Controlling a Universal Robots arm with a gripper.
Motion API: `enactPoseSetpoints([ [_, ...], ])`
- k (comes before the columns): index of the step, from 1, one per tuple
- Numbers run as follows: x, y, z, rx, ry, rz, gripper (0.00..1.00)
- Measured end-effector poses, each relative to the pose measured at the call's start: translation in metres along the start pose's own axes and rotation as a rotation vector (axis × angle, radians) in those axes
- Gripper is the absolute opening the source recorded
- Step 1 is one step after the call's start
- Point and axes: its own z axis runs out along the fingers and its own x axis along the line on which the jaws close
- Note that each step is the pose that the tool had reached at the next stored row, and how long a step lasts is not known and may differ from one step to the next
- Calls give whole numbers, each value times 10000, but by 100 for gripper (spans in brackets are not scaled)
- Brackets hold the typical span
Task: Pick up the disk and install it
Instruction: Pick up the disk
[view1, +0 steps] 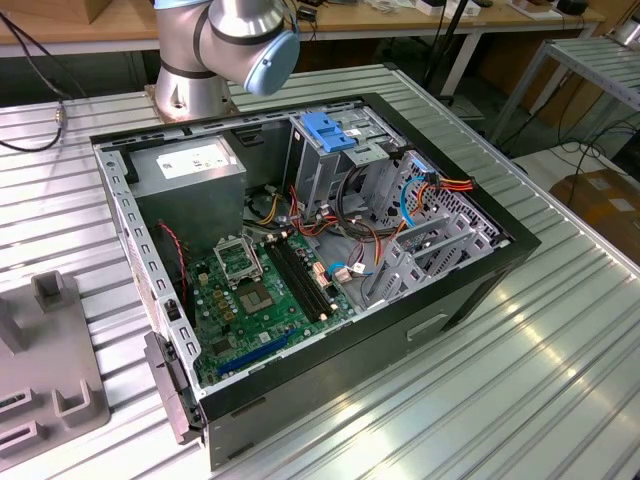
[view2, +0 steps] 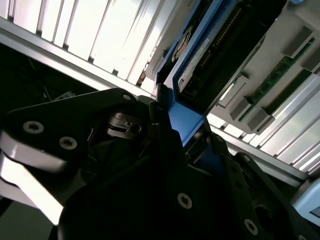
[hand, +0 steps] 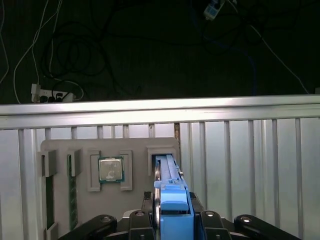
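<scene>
Computer case (view1: 470, 290), black metal with its side panel off, lies flat on a ribbed aluminium table (view1: 560, 380) in the exterior view. Inside it are a green motherboard (view1: 260, 300), a grey power supply box (view1: 190, 170) and a metal drive bay topped by a blue plastic latch (view1: 330, 130). The silver and pale blue robot arm (view1: 240, 40) rises behind the case. A grey plastic fixture tray (view1: 50, 370) sits on the table well to the exterior view's left of the case.

In the second wrist view, the black pincer (view2: 182, 125) is clamped on the blue end of the disk (view2: 220, 60), a flat dark-grey metal drive edged by a bright blue plastic bracket. The disk reaches away from the pincer towards the grey tray (view2: 295, 30), which rests on the ribbed table (view2: 90, 35).

In the first wrist view, the disk (hand: 172, 200) stands on edge, its blue bracket gripped from both sides by the pincer (hand: 172, 217). Its far end meets a slot in the grey tray (hand: 60, 145); whether it sits in the slot or just above it cannot be told. Just beside that slot, a square silver processor chip (hand: 110, 169) lies in its own holder. Beyond the table (hand: 250, 165) edge, loose cables (hand: 65, 65) lie on a dark floor.
</scene>
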Motion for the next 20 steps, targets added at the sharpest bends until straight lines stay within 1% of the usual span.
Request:
enactPoseSetpoints([
  [13,-8,-2,-300,-2,1,0,37],
  [17,-10,-2,-375,-1,0,0,37],
  [20,-12,-2,-417,-1,0,0,37],
])
